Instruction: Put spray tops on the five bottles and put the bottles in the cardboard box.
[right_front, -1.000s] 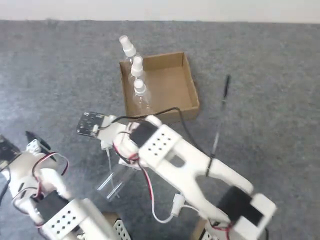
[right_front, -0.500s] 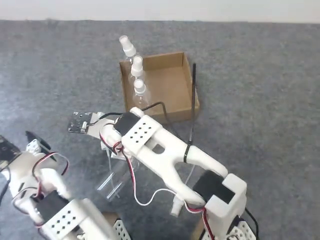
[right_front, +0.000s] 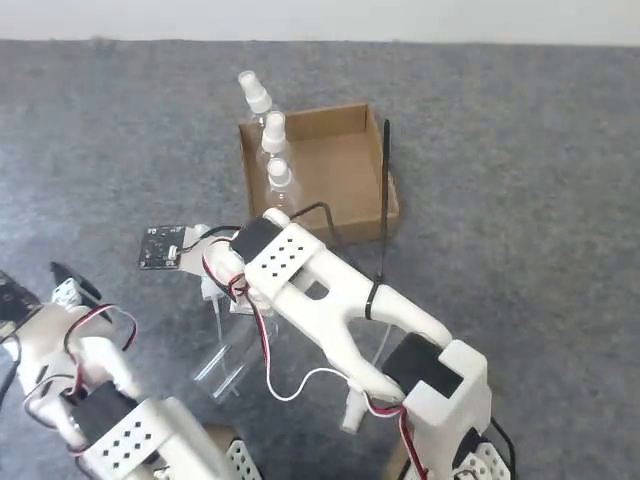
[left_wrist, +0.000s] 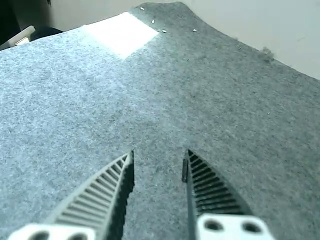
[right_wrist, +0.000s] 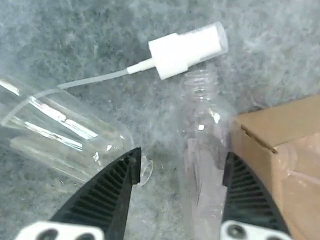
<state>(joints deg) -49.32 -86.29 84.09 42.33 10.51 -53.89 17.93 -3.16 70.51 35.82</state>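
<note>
Down low at the near corner of the cardboard box (right_front: 345, 165): right gripper (right_wrist: 182, 152), fingers released and spread wide, straddling an uncapped bottle (right_wrist: 202, 135) on the grey bench (right_front: 530, 230), right beside the box wall. Hard to say whether either finger is touching it. Just off that bottle's open neck, near the same box corner: a loose spray top (right_wrist: 186, 49), flat on its side, thin tube trailing out. A little farther from the box, a second clear bottle (right_wrist: 52, 132), lying down. Along one wall inside the box, first capped bottle (right_front: 283, 190) and second capped bottle (right_front: 272, 135), both upright. At the box's far corner, third capped bottle (right_front: 255, 92), inside or just outside impossible to tell. Well away from the box, left gripper (left_wrist: 158, 155) over bare bench, fingers released too, nothing between them. Past the box's opposite wall, a black cable (right_front: 385, 190) running from the arm
</note>
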